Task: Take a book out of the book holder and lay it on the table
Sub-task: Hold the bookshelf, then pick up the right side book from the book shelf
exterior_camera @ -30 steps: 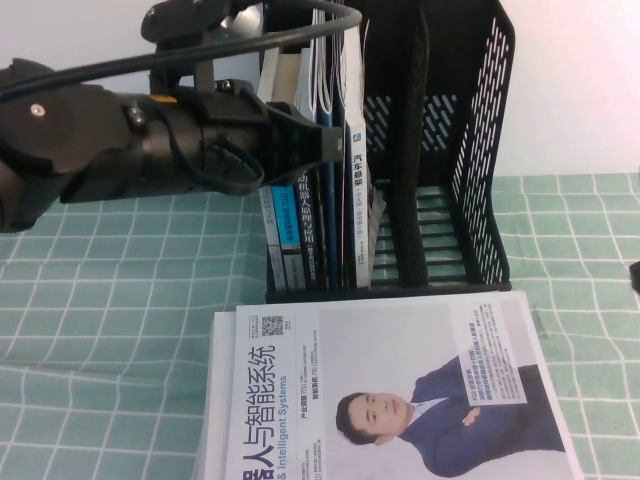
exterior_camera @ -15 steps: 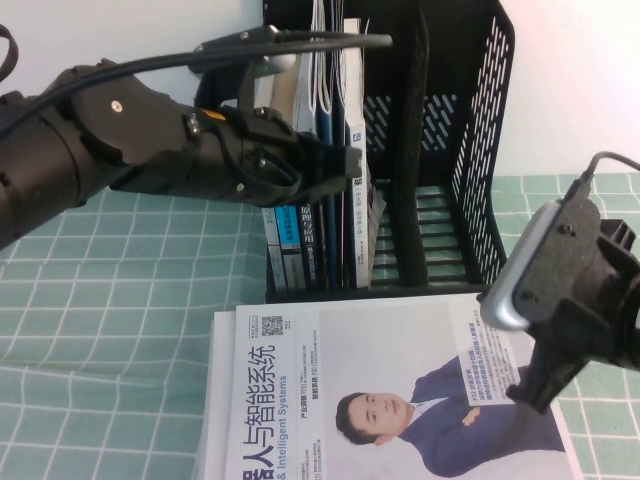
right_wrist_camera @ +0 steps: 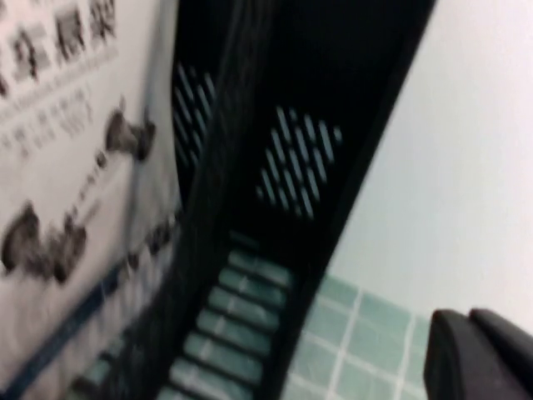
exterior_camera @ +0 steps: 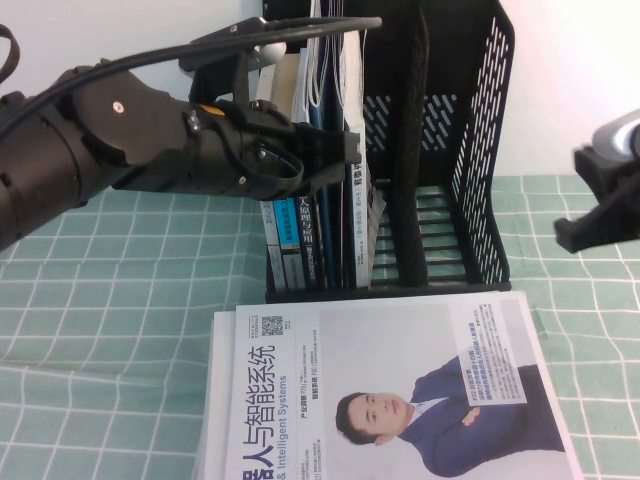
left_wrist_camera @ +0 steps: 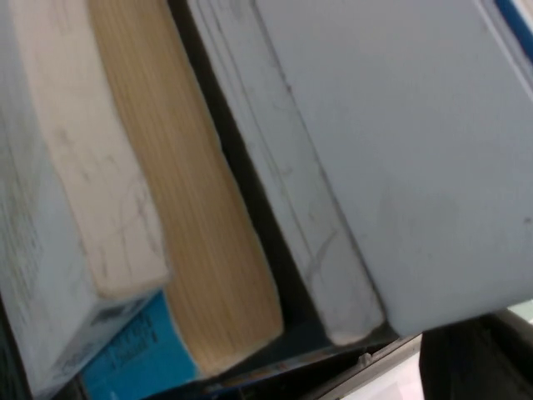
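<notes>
The book (exterior_camera: 357, 190) stands upright in the black book holder (exterior_camera: 470, 150), white spine with black characters facing me, to the right of several blue-spined books. My left gripper (exterior_camera: 342, 150) is pushed against the upper spines of that row, right at the white book. In the left wrist view other books and papers fill the picture. The right wrist view shows its cover drawing (right_wrist_camera: 67, 150) through the holder's open front. My right gripper (right_wrist_camera: 481, 354) is shut and empty, held in the air to the right of the holder.
A white magazine (exterior_camera: 400, 390) with a man in a blue suit lies flat on the mint-green gridded table (exterior_camera: 100, 330) just in front of the holder. The holder's right compartments (exterior_camera: 440, 230) hold nothing. The right arm (exterior_camera: 605, 200) hangs at the right edge.
The right arm swung in over the magazine's right corner, then pulled back to the right edge. The left arm pushed further toward the white book and now holds still.
</notes>
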### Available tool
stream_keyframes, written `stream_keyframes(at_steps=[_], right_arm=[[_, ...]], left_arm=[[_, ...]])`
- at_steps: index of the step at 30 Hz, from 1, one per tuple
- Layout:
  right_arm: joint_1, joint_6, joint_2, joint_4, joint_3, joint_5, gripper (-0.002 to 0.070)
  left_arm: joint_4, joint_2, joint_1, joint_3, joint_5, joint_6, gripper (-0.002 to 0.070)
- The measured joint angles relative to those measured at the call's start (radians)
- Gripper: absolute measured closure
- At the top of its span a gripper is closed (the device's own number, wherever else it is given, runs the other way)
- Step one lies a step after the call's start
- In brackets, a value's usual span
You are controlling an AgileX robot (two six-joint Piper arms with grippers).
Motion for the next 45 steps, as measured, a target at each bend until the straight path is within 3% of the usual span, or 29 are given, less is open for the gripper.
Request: stream_keyframes(at_steps=[6,11,13,18,21,27,38,45], right_arm=[[0.057,0.38,0.014,-0.491,0.0,-0.307,0.0678],[0.058,0.498,0.097,-0.575,0.0,-0.467,0.0653],[0.058,0.51,0.142,-0.597,0.0,-0.497,0.0589],[0.058,0.568,0.263,-0.659,0.0,-0.655,0.0323],[0.058,0.575,0.324,-0.665,-0.002,-0.702,0.0251],[0.068,0.555,0.419,-0.668,-0.058,-0.739,0.0223],[0.14,0.529,0.571,-0.661,-0.249,-0.716,0.0219],[0.146,0.486,0.597,-0.621,-0.263,-0.697,0.0219]], left_arm=[[-0.015,0.0,0.0,0.0,0.037,0.002,0.0677],[-0.017,-0.029,-0.023,0.0,0.062,0.008,0.0677],[-0.02,-0.046,-0.043,0.0,0.062,0.012,0.0677],[-0.027,-0.055,-0.067,0.0,0.0,0.024,0.0676],[0.03,-0.055,-0.067,0.0,-0.077,0.018,0.0677],[0.122,-0.051,-0.063,0.0,-0.174,-0.029,0.0677],[0.149,-0.03,-0.063,-0.002,-0.197,-0.045,0.0677],[0.157,-0.008,-0.063,-0.01,-0.188,-0.046,0.0677]])
